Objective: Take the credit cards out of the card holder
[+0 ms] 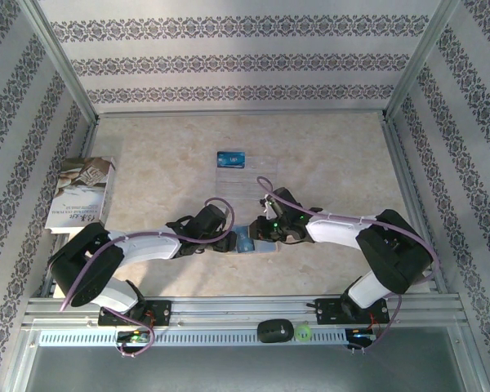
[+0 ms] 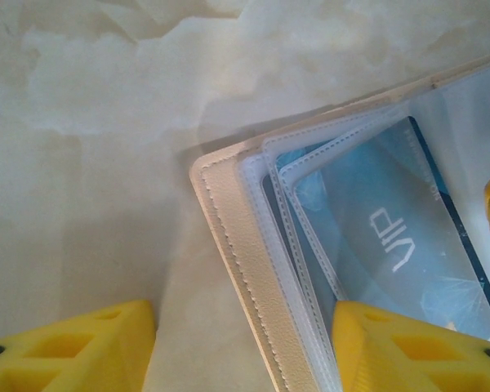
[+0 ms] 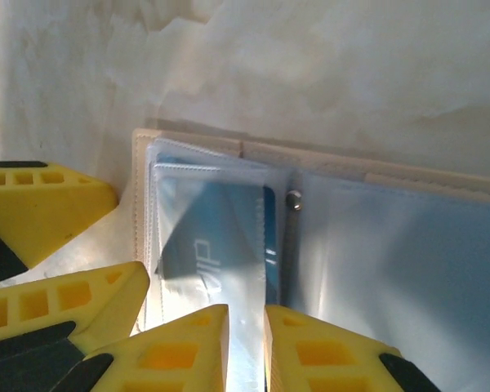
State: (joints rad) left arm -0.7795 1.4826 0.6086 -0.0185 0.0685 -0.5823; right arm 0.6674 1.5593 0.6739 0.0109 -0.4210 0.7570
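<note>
The tan card holder (image 1: 247, 238) lies open on the table between both grippers, its clear sleeves up. A blue credit card printed VIP (image 2: 392, 237) (image 3: 220, 237) sits inside the top sleeve. A darker card edge (image 2: 271, 194) shows under the sleeve below it. Another blue card (image 1: 229, 158) lies farther back. My left gripper (image 2: 245, 331) (image 1: 229, 232) is open and straddles the holder's stitched tan edge (image 2: 245, 269), one finger on the sleeves. My right gripper (image 3: 245, 331) (image 1: 262, 231) stands a narrow slit apart, tips down on the top sleeve, nothing visibly pinched.
A clear plastic tray (image 1: 241, 181) lies just behind the holder and carries the far blue card. A book (image 1: 82, 194) rests at the left edge. Metal posts and patterned walls ring the table. Both arms meet at the centre front.
</note>
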